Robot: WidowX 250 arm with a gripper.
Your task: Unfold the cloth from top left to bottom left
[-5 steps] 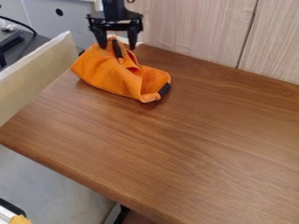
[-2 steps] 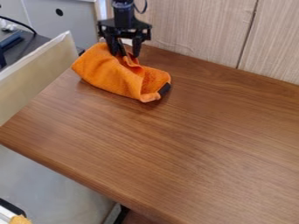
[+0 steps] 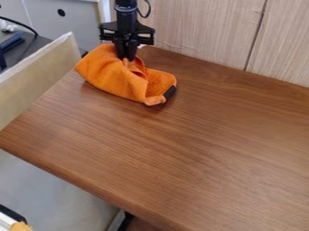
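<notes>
While the orange cloth (image 3: 111, 74) is bunched at the far left part of the desk (image 3: 181, 149), a fold near its top is pinched by the hand (image 3: 126, 59); in the camera view, most of it is spread below the fingertips.

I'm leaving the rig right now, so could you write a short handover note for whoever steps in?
Gripper: fingers closed together, apparently pinching the cloth's upper part.
Orange cloth: bunched up at the upper left of the wooden table.
Done: the grasp, by the look of it.
Left: unfolding the cloth from top left to bottom left.
</notes>
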